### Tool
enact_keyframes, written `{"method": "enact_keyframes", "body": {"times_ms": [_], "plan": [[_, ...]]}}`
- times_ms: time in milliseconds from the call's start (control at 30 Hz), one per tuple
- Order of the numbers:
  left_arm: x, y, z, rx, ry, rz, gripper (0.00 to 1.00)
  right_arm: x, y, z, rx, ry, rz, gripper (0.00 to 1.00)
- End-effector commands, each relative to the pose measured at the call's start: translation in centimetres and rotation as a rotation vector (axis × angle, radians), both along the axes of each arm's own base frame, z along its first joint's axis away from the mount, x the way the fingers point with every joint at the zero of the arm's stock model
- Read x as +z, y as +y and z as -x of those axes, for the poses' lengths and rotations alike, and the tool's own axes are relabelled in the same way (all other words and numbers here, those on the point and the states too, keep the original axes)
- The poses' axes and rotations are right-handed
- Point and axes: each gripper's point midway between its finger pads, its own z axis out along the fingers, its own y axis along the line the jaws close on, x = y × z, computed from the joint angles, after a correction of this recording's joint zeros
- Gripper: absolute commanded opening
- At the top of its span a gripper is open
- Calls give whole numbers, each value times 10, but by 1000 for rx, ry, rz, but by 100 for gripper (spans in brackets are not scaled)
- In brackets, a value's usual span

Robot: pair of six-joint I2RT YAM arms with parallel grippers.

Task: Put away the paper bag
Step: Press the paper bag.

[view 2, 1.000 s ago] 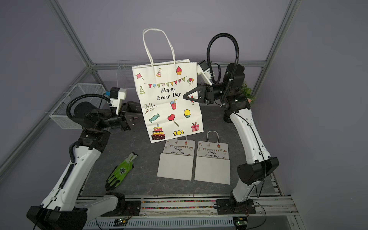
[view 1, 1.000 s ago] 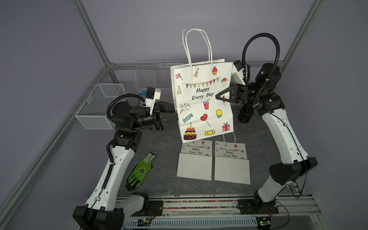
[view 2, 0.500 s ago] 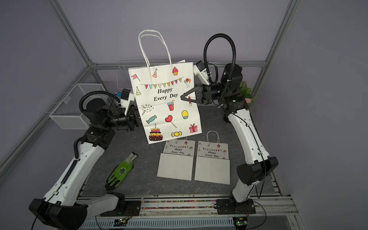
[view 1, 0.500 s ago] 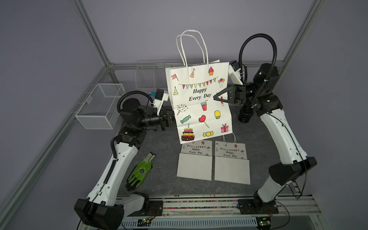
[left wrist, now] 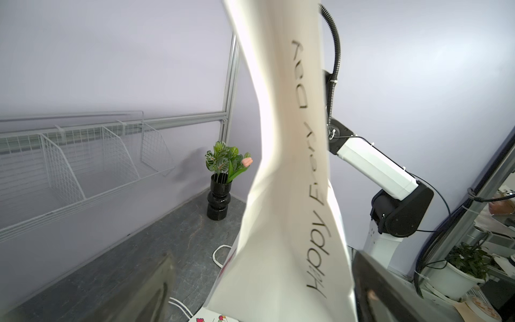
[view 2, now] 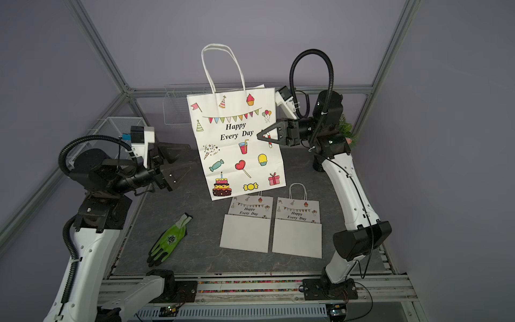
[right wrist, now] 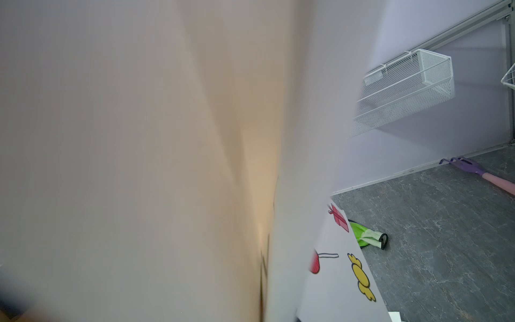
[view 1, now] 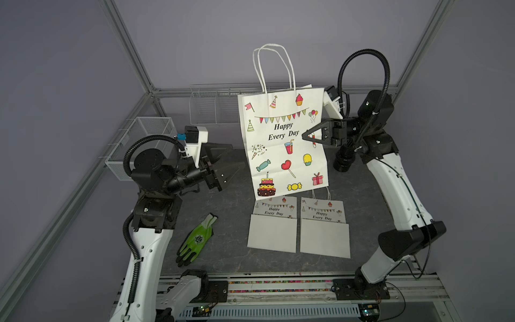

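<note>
Top views: the printed "Happy Every Day" paper bag stands upright mid-scene over the dark table, with its twine handles up and its flat face to the camera. Whether its lower edge clears the table I cannot tell.
Right gripper: jaws together, pinched on the bag's right edge at about the height of the lettering. It alone carries the bag.
Left gripper: spread wide, just beside the bag's left edge and touching nothing in both top views.
Left wrist view: the bag's edge runs in line between the two fingers.
Bystanders: two folded bags lie flat side by side in front of the hanging one. A green glove lies near the left arm.
Likely destination: the wire rack on the back wall, or else the mesh basket at the left.
Step in hand: probably a second grip on the free edge.
Doing it well: bring the open fingers straight in along the bag's plane. Close on both paper layers level with the other grip, not on the handles. Hold only light tension so the face stays flat.
Risk: thin paper hung from one edge may twist, crease or tear.
</note>
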Motion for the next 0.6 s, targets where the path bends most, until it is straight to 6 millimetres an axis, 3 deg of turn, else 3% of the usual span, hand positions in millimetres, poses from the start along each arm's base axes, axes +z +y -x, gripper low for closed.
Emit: {"method": "enact_keyframes", "body": {"times_ms": [0,167,333,433,500,567], "plan": [[15,4,10,8,-8,26,99,10,-4,13,3,-41,-12,7],[28,-3,10,-69,10,100,100,10,-3,12,0,-34,-12,7],[17,-16,-6,-50,64,70,100,10,0,14,9,-31,-11,7],[18,-24,2,-91,72,63,98,10,0,12,4,-28,-11,7],[13,-27,3,-101,95,44,90,11,0,8,-11,-23,-12,7],[4,-30,1,-90,122,24,73,12,-1,3,-32,-16,-13,7]]}}
